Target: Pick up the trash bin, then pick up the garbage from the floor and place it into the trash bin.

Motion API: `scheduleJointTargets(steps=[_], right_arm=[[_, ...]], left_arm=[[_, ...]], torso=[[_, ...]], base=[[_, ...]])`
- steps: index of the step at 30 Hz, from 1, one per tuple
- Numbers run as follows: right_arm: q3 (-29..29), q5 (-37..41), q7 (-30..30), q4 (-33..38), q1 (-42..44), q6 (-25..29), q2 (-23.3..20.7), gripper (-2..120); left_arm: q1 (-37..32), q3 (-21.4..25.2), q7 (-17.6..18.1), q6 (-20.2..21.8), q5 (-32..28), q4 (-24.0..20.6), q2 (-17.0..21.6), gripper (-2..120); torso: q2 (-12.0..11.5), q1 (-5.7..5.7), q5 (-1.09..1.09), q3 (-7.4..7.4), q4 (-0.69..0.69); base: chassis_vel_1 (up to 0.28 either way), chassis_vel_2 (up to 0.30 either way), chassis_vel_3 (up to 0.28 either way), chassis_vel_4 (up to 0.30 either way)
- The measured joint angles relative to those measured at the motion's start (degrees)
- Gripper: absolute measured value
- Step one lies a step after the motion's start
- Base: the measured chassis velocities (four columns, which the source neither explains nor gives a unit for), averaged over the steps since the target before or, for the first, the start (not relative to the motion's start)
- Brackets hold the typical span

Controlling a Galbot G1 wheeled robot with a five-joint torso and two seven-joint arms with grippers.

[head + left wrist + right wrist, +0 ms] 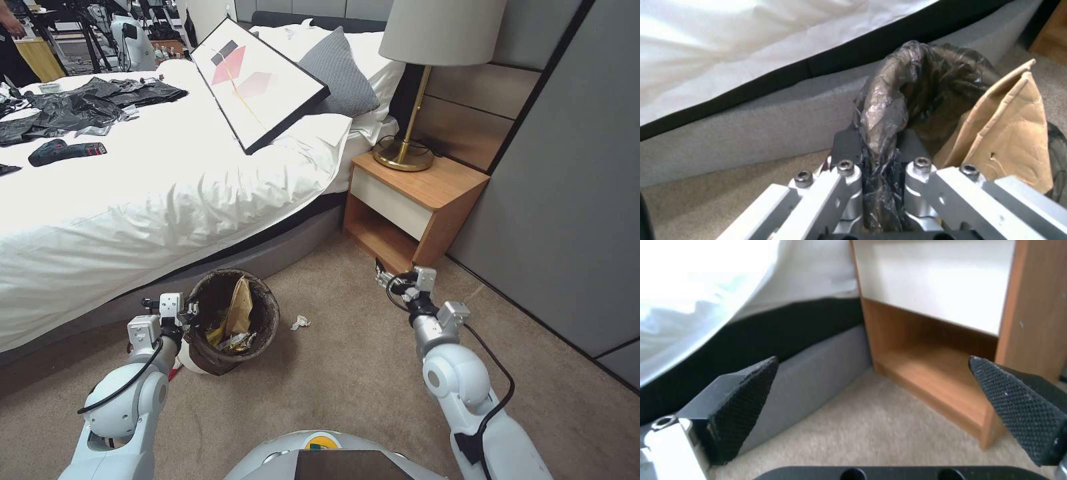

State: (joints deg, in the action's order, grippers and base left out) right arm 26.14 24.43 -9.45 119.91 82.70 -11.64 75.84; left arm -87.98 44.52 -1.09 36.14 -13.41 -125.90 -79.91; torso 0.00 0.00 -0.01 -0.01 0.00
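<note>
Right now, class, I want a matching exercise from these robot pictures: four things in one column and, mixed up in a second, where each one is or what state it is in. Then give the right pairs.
Things
1. left gripper
2. right gripper
3. crumpled tissue
4. tan paper piece

Places or states
A. lying on the carpet beside the trash bin
B. standing inside the bin
C. open, near the wooden nightstand
D. shut on the bin's rim and dark liner bag

Pairs: 1-D, 2-C, 3-A, 4-B
</note>
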Motion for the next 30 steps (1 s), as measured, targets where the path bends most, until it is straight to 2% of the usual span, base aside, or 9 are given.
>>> scheduleJointTargets(steps=[5, 11, 14, 16, 19, 21, 22, 26, 30], right_arm=[[-0.56, -1.91, -0.11, -0.71, 1.77, 1.29, 1.04, 100], [-4.02, 0.9, -3.02, -1.88, -0.73, -0.52, -1.33, 100], [-9.79, 10.6, -8.11, -3.62, -6.62, -6.6, -5.21, 100], [-10.47, 11.56, -8.64, -3.99, -7.43, -7.22, -5.64, 100], [-14.77, 17.1, -11.84, -6.96, -12.89, -10.12, -8.11, 100], [-19.57, 23.27, -15.38, -10.66, -19.62, -12.88, -9.89, 100], [-21.76, 26.26, -17.45, -12.53, -22.81, -14.74, -9.93, 100], [-23.97, 29.2, -19.79, -15.23, -26.07, -17.09, -9.0, 100], [-26.13, 30.98, -21.32, -21.33, -28.37, -18.88, -5.65, 100]], left_arm=[[-0.1, -0.05, 0.03, -0.03, 0.04, 0.04, -0.09, 7], [-0.27, 0.3, 0.02, -0.1, 0.04, 0.02, 0.07, 7], [-0.47, 0.49, 0.02, -0.14, 0.05, -0.12, -0.03, 7], [-0.5, 0.51, 0.02, -0.14, 0.05, -0.13, -0.03, 7], [-0.76, 0.77, 0.01, -0.16, 0.09, -0.24, -0.07, 7], [-1.01, 1.14, -0.02, -0.2, 0.14, -0.24, -0.03, 7], [-1.09, 1.24, -0.02, -0.22, 0.17, -0.24, -0.05, 7], [-1.17, 1.28, -0.04, -0.28, 0.23, -0.21, -0.18, 7], [-0.98, 1.2, -0.06, -0.33, 0.34, 0.36, -0.23, 7]], torso=[[0.0, 0.0, 0.0, 0.0, 0.0], [0.0, 0.0, 0.0, 0.0, 0.0], [0.0, 0.0, 0.0, 0.01, 0.01], [0.0, 0.0, 0.01, 0.01, 0.01], [0.0, 0.0, 0.0, 0.01, 0.01], [0.0, 0.0, 0.01, 0.01, 0.01], [0.0, 0.0, 0.0, 0.01, 0.02], [0.0, 0.0, 0.0, 0.01, 0.0], [0.0, 0.0, 0.0, 0.01, 0.01]], base=[[0.0, 0.0, 0.0, 0.0], [0.0, 0.0, 0.0, 0.0], [0.0, 0.0, 0.0, 0.0], [0.0, 0.0, 0.0, 0.0], [0.0, 0.0, 0.0, 0.0], [0.0, 0.0, 0.0, 0.0], [0.0, 0.0, 0.0, 0.0], [0.0, 0.0, 0.0, 0.0], [0.0, 0.0, 0.0, 0.0]])
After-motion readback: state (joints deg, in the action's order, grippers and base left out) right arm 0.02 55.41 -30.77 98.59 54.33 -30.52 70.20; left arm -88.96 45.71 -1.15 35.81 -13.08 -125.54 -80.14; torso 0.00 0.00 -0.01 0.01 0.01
